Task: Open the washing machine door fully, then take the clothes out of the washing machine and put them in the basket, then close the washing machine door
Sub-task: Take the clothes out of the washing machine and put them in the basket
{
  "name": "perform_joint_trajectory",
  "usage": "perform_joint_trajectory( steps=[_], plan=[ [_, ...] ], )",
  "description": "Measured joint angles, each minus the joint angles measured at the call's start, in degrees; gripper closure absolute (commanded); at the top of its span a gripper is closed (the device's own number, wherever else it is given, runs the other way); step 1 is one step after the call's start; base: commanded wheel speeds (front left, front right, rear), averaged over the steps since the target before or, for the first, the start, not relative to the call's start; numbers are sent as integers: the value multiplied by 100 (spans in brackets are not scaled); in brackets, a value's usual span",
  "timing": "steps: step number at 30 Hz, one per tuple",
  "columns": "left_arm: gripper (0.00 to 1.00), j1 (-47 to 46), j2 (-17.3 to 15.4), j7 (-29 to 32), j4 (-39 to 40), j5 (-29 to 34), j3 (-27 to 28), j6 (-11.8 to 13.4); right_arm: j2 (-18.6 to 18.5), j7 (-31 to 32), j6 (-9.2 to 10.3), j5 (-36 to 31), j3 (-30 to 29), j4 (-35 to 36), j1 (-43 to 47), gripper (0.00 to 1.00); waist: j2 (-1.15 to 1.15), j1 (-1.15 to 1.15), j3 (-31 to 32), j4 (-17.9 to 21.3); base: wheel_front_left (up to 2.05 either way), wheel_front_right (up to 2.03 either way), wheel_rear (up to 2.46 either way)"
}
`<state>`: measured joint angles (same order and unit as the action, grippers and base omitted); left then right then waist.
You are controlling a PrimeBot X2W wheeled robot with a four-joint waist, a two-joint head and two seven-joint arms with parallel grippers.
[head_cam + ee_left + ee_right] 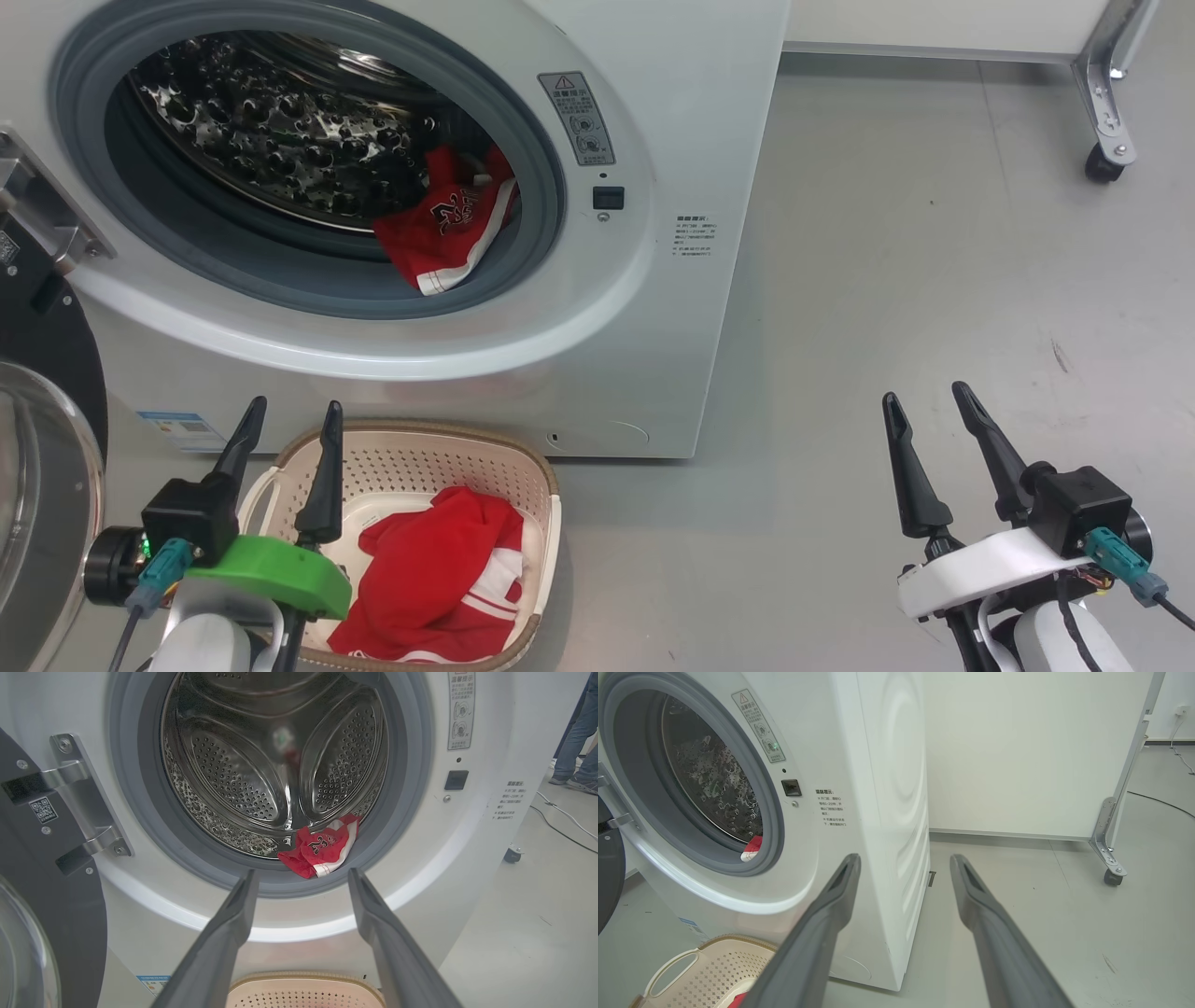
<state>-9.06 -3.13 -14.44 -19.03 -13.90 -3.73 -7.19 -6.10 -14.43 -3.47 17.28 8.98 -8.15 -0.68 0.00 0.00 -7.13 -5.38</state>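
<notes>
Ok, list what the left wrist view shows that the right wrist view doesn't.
Left wrist, not right wrist: the QR label on the door, a person's legs, the black number on the red garment, the open left gripper. Right wrist, not left wrist: the washing machine's side panel, a caster leg, the open right gripper. Both: the drum, that garment at its lip, the basket, the door's black edge.
</notes>
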Motion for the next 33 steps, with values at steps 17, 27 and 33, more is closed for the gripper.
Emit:
perform_joint_trajectory(
  steps=[17, 27, 33],
  plan=[
    [0, 3, 8, 0, 35, 82, 8, 0, 3, 0, 0, 0, 2, 2, 0, 0, 0, 0, -23, -1, 0, 0, 0],
    [0, 12, 12, 0, 43, 91, 29, 0, 16, 0, 0, 0, 14, 3, 0, 0, 0, 0, -43, 8, 0, 0, 0],
    [0, 16, 15, 0, 62, 98, 49, 0, 23, 0, 0, 0, 15, 8, 0, 0, 0, 0, -70, 13, 0, 0, 0]
  ],
)
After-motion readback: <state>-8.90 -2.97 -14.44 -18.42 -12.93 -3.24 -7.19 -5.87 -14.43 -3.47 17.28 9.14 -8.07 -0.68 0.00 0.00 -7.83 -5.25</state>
